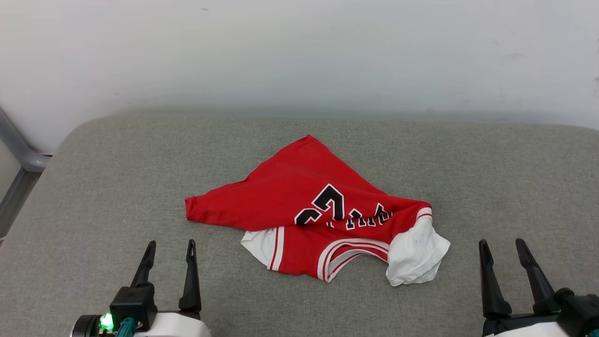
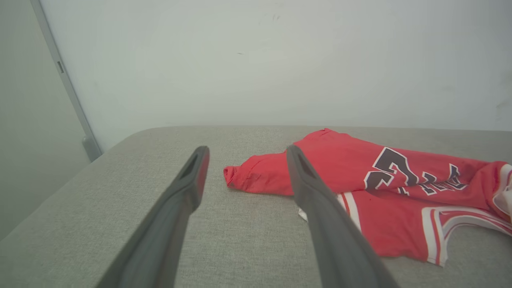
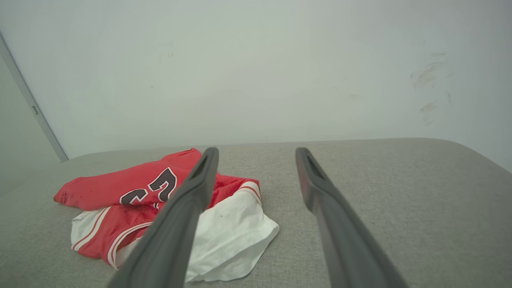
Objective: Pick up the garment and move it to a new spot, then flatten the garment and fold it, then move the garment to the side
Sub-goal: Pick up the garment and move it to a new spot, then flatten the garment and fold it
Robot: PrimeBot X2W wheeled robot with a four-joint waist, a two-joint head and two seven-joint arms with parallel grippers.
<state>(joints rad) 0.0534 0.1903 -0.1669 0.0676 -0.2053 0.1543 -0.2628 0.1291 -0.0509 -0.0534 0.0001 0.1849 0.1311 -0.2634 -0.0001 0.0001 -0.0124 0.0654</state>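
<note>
The garment (image 1: 304,206) lies crumpled in the middle of the grey cushioned surface (image 1: 93,187): red cloth folded over itself, black white-outlined lettering on top, white sleeves and striped collar toward me. My left gripper (image 1: 171,245) stands open near the front edge, to the left of the garment and apart from it. Over at the front right, the right gripper (image 1: 502,243) is open too, clear of the white sleeve (image 1: 416,255). The left wrist view has the garment (image 2: 352,168) ahead and right of the open left gripper (image 2: 244,152). Seen from the right wrist, the garment (image 3: 120,188) lies left of the right gripper (image 3: 256,152).
A pale wall (image 1: 299,56) rises right behind the cushioned surface. A grey metal frame (image 1: 18,150) stands at the far left, past the rounded corner. Bare grey fabric surrounds the garment on all sides.
</note>
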